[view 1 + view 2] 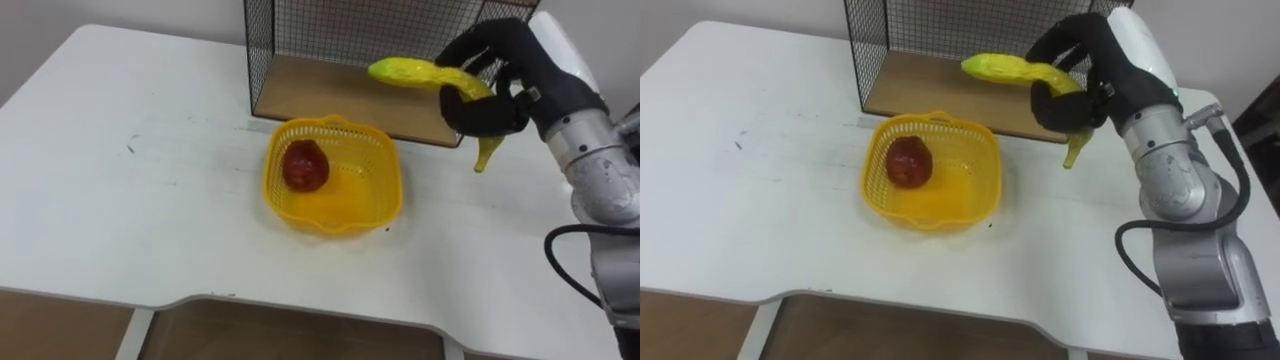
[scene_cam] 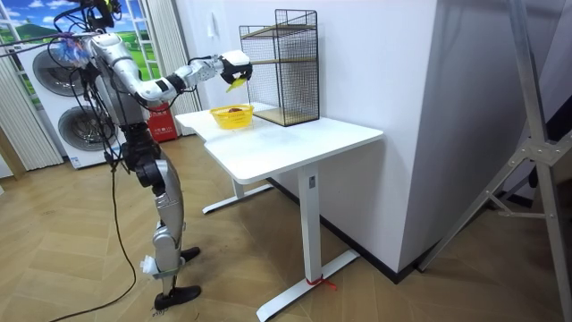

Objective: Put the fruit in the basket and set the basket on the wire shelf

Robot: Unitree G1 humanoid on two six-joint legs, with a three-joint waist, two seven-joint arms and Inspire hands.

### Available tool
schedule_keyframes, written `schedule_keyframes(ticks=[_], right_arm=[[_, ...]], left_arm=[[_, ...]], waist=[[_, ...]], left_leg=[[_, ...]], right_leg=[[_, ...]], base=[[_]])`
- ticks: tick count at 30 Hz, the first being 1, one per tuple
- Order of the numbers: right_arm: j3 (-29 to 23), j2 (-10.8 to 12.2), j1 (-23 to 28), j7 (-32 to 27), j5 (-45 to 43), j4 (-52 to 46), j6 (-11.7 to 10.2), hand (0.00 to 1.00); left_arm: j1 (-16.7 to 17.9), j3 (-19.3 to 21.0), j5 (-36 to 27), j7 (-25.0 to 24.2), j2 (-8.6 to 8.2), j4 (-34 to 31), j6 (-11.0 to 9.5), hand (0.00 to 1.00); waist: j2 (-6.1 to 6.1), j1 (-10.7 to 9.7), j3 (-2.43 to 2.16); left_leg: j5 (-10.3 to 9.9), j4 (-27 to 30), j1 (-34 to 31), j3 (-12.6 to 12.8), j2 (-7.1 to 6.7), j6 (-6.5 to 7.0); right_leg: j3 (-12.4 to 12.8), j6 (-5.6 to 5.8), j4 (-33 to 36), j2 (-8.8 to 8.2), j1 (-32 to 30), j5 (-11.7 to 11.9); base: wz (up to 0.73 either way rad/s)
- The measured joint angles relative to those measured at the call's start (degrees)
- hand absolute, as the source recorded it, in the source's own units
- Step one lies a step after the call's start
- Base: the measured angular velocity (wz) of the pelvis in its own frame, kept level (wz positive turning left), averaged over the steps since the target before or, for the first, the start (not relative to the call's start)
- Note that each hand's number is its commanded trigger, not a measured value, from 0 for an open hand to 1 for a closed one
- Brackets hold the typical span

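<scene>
A yellow plastic basket (image 1: 380,195) (image 1: 980,185) sits on the white table (image 1: 130,200) in front of the wire shelf (image 1: 300,50). A red apple (image 1: 305,166) (image 1: 907,162) lies in the basket's left half. My right hand (image 1: 490,85) (image 1: 1085,80) is shut on a yellow banana (image 1: 415,72) (image 1: 1005,67), held in the air to the right of and above the basket, in front of the shelf's wooden floor. In the room view the right hand (image 2: 236,64) holds the banana (image 2: 235,83) above the basket (image 2: 231,116).
The wire shelf (image 1: 930,40) (image 2: 286,67) has a wooden bottom board (image 1: 340,95) and an open front facing me. The table's front edge has a curved cut-out (image 1: 300,310). In the room view I stand at the table's front side, with washing machines (image 2: 63,107) behind me.
</scene>
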Motion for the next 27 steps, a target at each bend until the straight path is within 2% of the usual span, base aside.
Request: schedule_keyframes(ticks=[7,13,16,18,23,27], right_arm=[[2.1,0.1,0.0,2.4,-1.4,-0.9,0.5,1.0],[2.6,1.5,0.0,5.1,-2.3,-2.2,0.9,1.0],[4.0,1.8,0.0,6.5,-2.5,-2.4,1.5,1.0],[4.3,3.1,0.0,7.7,-3.6,-2.4,1.7,1.0],[5.0,4.7,0.0,8.7,-5.3,-2.4,1.7,1.0],[6.2,7.4,0.1,8.7,-8.2,-2.3,1.7,1.0]], left_arm=[[-0.4,-0.9,0.0,0.0,-0.04,-0.5,0.0,0.0],[-0.5,-0.9,0.0,0.0,-0.19,-1.0,0.0,0.0],[-0.3,-0.9,0.0,0.0,-0.41,-1.5,0.0,0.0],[-0.1,-0.9,0.0,0.0,-0.71,-1.7,0.0,0.0],[-0.3,-0.9,0.0,0.0,-0.77,-1.9,0.0,0.0],[-0.8,-1.1,0.1,0.1,-0.93,-1.5,0.0,0.0]], waist=[[-0.01,1.0,0.12],[0.37,1.3,0.34],[0.69,1.4,0.27],[0.96,1.5,0.19],[0.96,1.6,0.14],[0.85,1.7,0.08]], left_leg=[[0.0,0.1,-0.4,0.2,0.04,0.0],[0.0,0.2,-0.9,0.1,0.04,0.0],[0.0,0.1,-0.8,0.1,0.04,-0.01],[0.0,0.1,-0.8,0.1,0.03,-0.01],[0.0,-0.1,-0.8,0.1,0.02,-0.04],[0.0,-0.2,-0.8,0.0,-0.02,-0.04]], right_leg=[[0.1,0.0,0.0,0.0,-0.5,0.0],[0.0,0.0,0.0,0.0,-0.9,0.0],[0.0,0.0,0.0,0.02,-0.9,0.0],[0.0,0.0,0.0,0.03,-0.9,0.0],[-0.4,0.0,-0.1,0.02,-0.9,0.0],[-0.6,0.0,-0.1,-0.01,-0.8,0.0]], base=[[-0.01],[0.0],[0.0],[0.0],[0.0],[0.02]])
